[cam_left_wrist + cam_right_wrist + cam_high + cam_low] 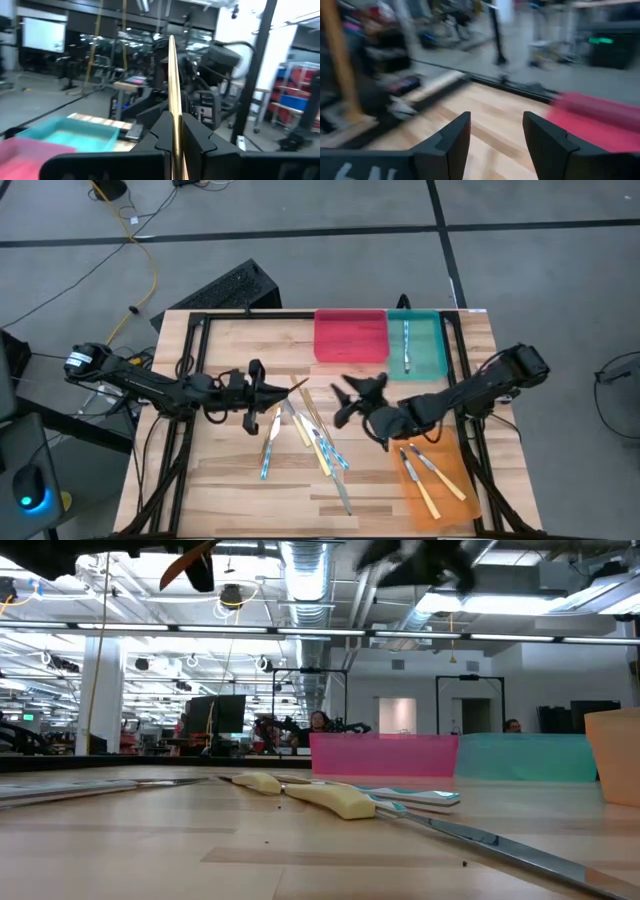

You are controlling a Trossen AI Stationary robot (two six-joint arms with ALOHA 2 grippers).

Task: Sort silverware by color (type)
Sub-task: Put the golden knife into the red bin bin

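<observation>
My left gripper [272, 390] hovers above the table's middle, shut on a thin gold metal knife [172, 75]. My right gripper [345, 398] floats open a little to its right, fingers pointing left, with nothing between them [496, 135]. Below them, loose silverware [305, 435] lies flat on the wood: yellow-handled knives [335, 798], light-blue-handled pieces [265, 465] and more gold-coloured pieces [315, 420]. A blue-handled piece [407, 345] lies in the teal tray. Two yellow-handled knives [430, 475] lie in the orange tray. My left gripper pinches the gold knife between its two fingers [197, 137], which come level from the table's left and lie along it. The knife's free length [299, 385] juts out past the fingertips toward the right. It is lifted clear of the table.
The red tray [350, 337] and teal tray [432, 355] sit side by side at the far edge. The orange tray [455, 455] sits at the near right, under my right arm. A black frame runs around the table. Bare wood shows at the near left.
</observation>
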